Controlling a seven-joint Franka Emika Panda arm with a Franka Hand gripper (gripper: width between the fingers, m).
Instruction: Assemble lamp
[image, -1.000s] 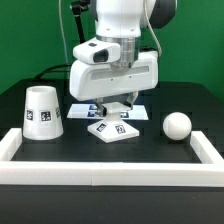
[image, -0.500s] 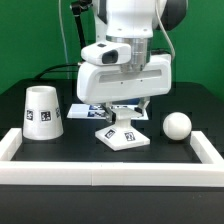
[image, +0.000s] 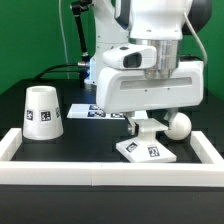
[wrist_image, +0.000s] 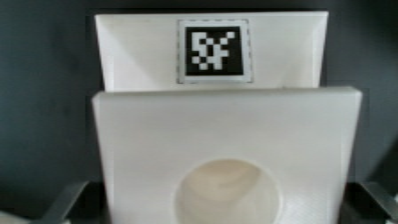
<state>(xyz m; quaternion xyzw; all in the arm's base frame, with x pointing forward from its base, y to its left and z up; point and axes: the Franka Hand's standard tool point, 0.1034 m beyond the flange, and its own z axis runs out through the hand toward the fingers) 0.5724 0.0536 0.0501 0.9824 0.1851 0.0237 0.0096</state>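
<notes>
The white square lamp base (image: 146, 151) with black-white tags lies low over the black table near the front rail, on the exterior view's right. My gripper (image: 147, 128) is shut on it from above. In the wrist view the base (wrist_image: 214, 110) fills the picture, with a tag (wrist_image: 214, 47) and its round socket (wrist_image: 228, 190) between my dark fingers (wrist_image: 54, 203). The ball-shaped bulb (image: 180, 125) sits just behind the base, partly hidden by my hand. The conical shade (image: 42, 112) stands upright on the exterior view's left.
The marker board (image: 82, 108) lies flat behind the base, partly hidden by my hand. A white rail frame (image: 90, 171) runs along the front and up both sides of the table.
My gripper has carried the base from the table's middle toward the exterior view's right and closer to the front rail, beside the bulb. Shade and bulb have not moved.
</notes>
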